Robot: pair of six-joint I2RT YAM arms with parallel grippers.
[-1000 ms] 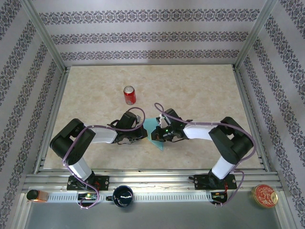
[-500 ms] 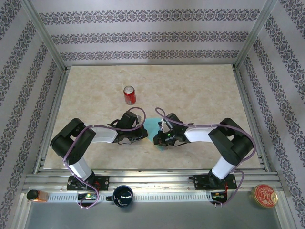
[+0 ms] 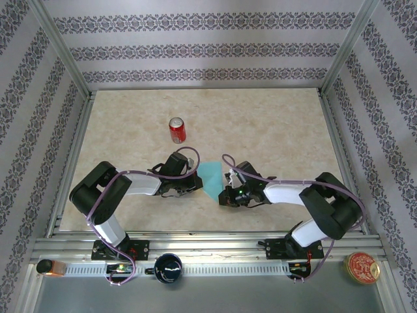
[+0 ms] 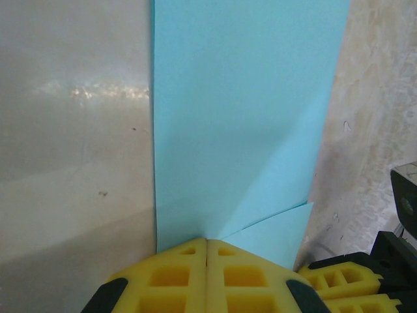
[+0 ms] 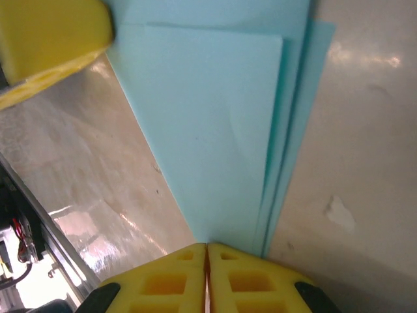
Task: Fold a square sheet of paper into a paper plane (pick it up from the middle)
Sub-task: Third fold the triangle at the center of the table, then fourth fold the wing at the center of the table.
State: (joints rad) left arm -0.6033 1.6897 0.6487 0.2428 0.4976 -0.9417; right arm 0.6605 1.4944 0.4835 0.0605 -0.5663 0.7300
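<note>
The turquoise sheet of paper (image 3: pixel 210 177) is folded into a narrow, pointed, layered shape between the two grippers at the table's middle. My left gripper (image 3: pixel 197 185) is shut on its left side. In the left wrist view the paper (image 4: pixel 241 117) rises straight out of the seam between the yellow fingers (image 4: pixel 206 246). My right gripper (image 3: pixel 225 195) is shut on the near tip. In the right wrist view the stacked layers (image 5: pixel 215 130) narrow into its closed fingers (image 5: pixel 207 249). The left gripper's yellow finger (image 5: pixel 52 45) shows at the top left there.
A red soda can (image 3: pixel 176 130) stands behind the left gripper. On the near rail sit a dark cup (image 3: pixel 168 267), a round red tin (image 3: pixel 361 267) and an orange item (image 3: pixel 49 267). Metal posts and patterned walls enclose the table (image 3: pixel 273 124).
My right gripper has slid along the paper toward the near edge, uncovering more of the sheet, and its arm has swung to the right. The left gripper has stayed put.
</note>
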